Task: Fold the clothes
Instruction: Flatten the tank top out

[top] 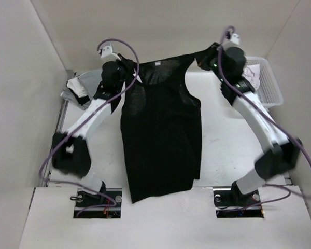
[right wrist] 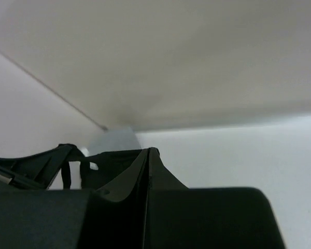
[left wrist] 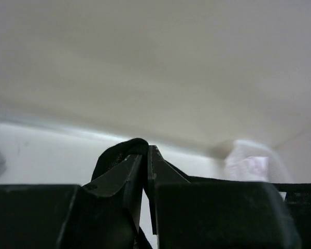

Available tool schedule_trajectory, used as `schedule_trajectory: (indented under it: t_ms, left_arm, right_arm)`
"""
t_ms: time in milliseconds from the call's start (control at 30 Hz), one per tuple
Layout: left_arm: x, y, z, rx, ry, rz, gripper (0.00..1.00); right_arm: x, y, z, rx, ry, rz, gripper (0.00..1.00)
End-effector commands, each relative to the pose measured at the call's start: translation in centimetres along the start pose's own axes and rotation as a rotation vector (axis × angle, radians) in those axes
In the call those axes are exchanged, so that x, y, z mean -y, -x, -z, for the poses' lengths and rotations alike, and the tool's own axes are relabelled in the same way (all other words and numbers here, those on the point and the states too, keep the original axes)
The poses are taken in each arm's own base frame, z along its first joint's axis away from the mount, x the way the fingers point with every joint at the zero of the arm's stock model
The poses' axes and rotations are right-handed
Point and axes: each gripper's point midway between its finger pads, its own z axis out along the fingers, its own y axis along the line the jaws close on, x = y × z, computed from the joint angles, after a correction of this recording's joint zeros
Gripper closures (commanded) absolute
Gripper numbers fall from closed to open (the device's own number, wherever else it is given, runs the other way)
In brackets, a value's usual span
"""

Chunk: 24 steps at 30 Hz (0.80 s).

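Folding hasn't really started, as far as I can see. Starting at the near end, the hem [top: 155,194] of the black top [top: 160,135] sits down between the two arm bases. It runs a bit crooked, with the left corner lower than the right. From there the body stretches away across the table [top: 223,140] as one full-length single layer, with no fold in it anywhere. I can't tell how much of it is lying on the table and how much is hanging in the air.

At the far end, each arm has a shoulder strap. The left gripper [top: 128,68] has its jaws nearly together, with a loop of black strap over the tip. You can see that clearly in its own wrist view [left wrist: 146,150]. The right gripper [top: 210,56] is pinched tight too, with black fabric running up to its tip [right wrist: 147,151]. The little pale label [top: 157,63] sits at the neckline between them.

Further back, a pile of clothes [top: 75,89] sits on the left and a white basket [top: 272,85] on the right, and neither touches the top.

So my guess is it's being held up to get spread out, and every actual fold is yet to come.
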Motion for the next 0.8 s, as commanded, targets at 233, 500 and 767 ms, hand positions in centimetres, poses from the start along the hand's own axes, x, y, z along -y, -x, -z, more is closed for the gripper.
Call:
schedule_trajectory:
  t_ms: [233,500,767]
  left_arm:
    - [-7.8,-3.2,-9.6,-0.119,0.167,0.029,0.59]
    - [-6.6,-14.6,4.8,-0.288,0.178,0.07,0.72]
    - [-11.9,-21.3,19.3,-0.438,0.349,-0.037,0.57]
  right_arm:
    - [9.1,-3.0,-13.3,-0.116,-0.123,-0.178,0.65]
    - [11.6,-10.8,-3.4,-0.165,-0.197,-0.176,0.93]
    - [12.8,-20.1,5.8,-0.238,-0.244,-0.199,0.89]
